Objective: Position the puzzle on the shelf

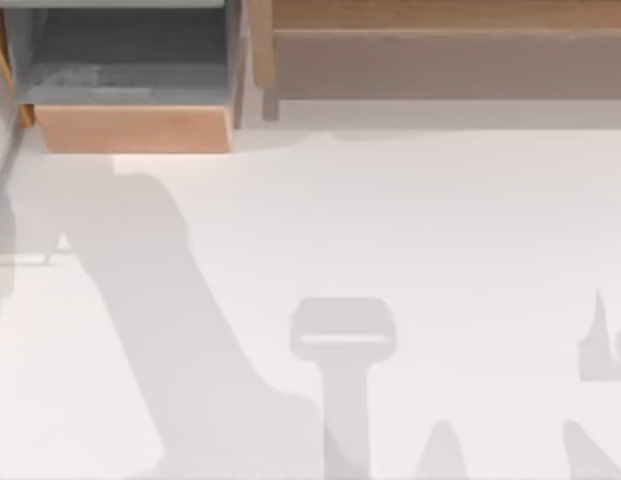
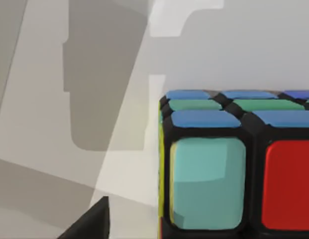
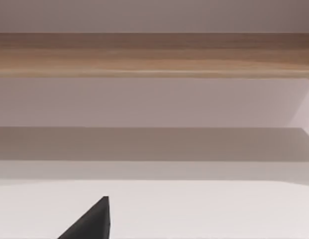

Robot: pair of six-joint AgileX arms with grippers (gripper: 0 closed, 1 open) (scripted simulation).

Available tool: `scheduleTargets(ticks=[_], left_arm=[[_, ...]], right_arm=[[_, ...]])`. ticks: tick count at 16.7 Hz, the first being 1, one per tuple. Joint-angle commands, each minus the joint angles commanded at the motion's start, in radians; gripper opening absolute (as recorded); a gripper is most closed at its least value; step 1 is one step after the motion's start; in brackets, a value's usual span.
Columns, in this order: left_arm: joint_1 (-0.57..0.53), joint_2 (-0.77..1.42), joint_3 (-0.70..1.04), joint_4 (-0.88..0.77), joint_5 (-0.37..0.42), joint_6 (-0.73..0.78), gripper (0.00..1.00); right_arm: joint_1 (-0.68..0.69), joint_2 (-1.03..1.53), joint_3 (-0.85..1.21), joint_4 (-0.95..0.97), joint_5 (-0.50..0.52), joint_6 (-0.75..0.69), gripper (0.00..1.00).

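The puzzle [image 2: 234, 169] is seen very close in the left wrist view, a cube with blue, green, turquoise, red and yellow squares between black lines, resting on the white table. A black tip of my left gripper [image 2: 89, 224] shows just beside it, with a strip of table between them. The shelf [image 1: 440, 15] is a long light-brown board along the far right of the table, with a grey-brown recess [image 1: 440, 65] under it. The right wrist view faces that shelf board [image 3: 154, 55] from low down, and a black tip of my right gripper [image 3: 89, 221] juts in at the near edge.
A smaller wooden box [image 1: 135, 130] with a grey interior stands at the far left, beside the shelf. Grey shadows of the arms lie across the white table [image 1: 440, 220] at the near side.
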Motion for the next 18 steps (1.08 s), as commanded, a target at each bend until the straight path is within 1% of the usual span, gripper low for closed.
scheduleTargets(ticks=[1, 14, 15, 18], left_arm=[[0.0, 0.0, 0.0, 0.0, 0.0, 0.0, 1.0], [0.0, 0.0, 0.0, 0.0, 0.0, 0.0, 0.02], [0.0, 0.0, 0.0, 0.0, 0.0, 0.0, 0.0], [0.0, 0.0, 0.0, 0.0, 0.0, 0.0, 0.0]], right_arm=[[0.0, 0.0, 0.0, 0.0, 0.0, 0.0, 1.0], [0.0, 0.0, 0.0, 0.0, 0.0, 0.0, 1.0], [0.0, 0.0, 0.0, 0.0, 0.0, 0.0, 1.0], [0.0, 0.0, 0.0, 0.0, 0.0, 0.0, 1.0]])
